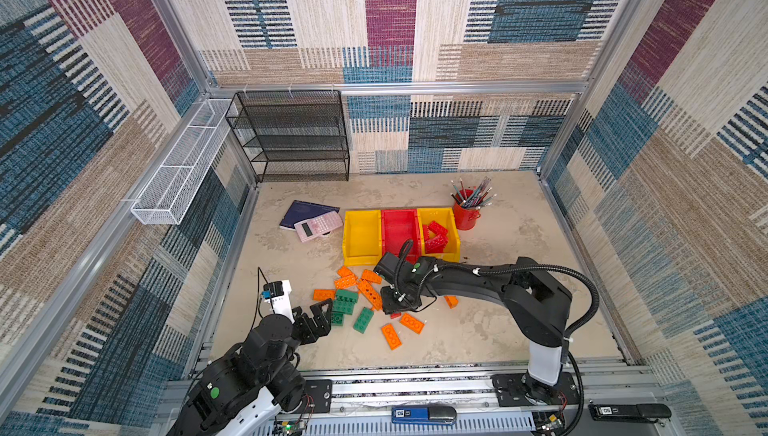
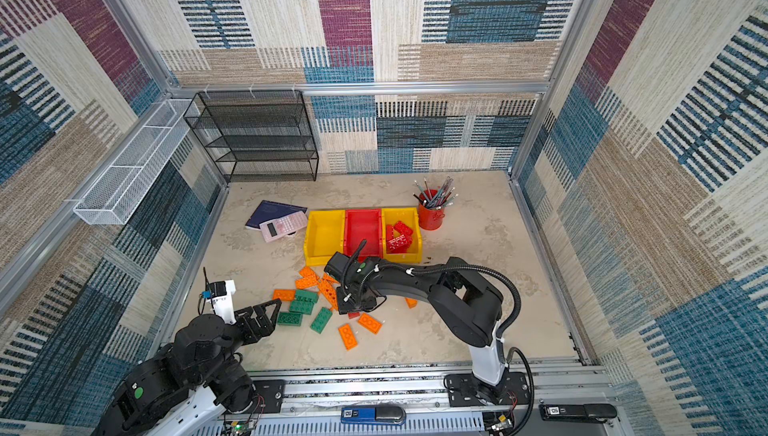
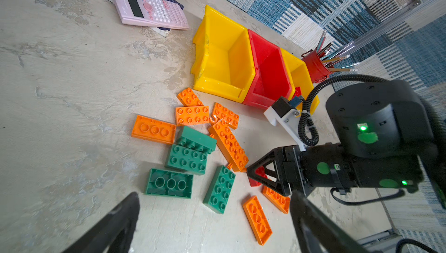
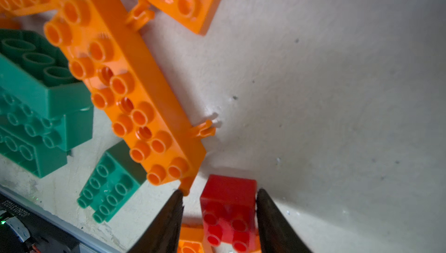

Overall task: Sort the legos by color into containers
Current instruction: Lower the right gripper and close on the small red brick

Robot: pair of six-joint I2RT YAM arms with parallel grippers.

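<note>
Orange legos [image 1: 370, 293] and green legos [image 1: 345, 301] lie scattered in front of three containers in a row: a yellow bin [image 1: 351, 256], a red bin [image 1: 401, 226] and a yellow bin [image 1: 454, 249] holding red legos [image 1: 436, 236]. My right gripper [image 4: 220, 191] is down at the floor, its jaws astride a small red square brick [image 4: 229, 206]. One finger touches the brick and a gap shows at the other. In the left wrist view that gripper [image 3: 255, 174] stands over the red brick [image 3: 253, 182]. My left gripper [image 1: 313, 311] hovers open beside the green legos, holding nothing.
A pink calculator [image 1: 318, 226] lies on a dark notebook [image 1: 305, 211] left of the bins. A red pencil cup [image 1: 466, 214] stands right of them. A black mesh shelf [image 1: 291, 138] lines the back wall, and a white wire basket [image 1: 183, 163] hangs on the left wall.
</note>
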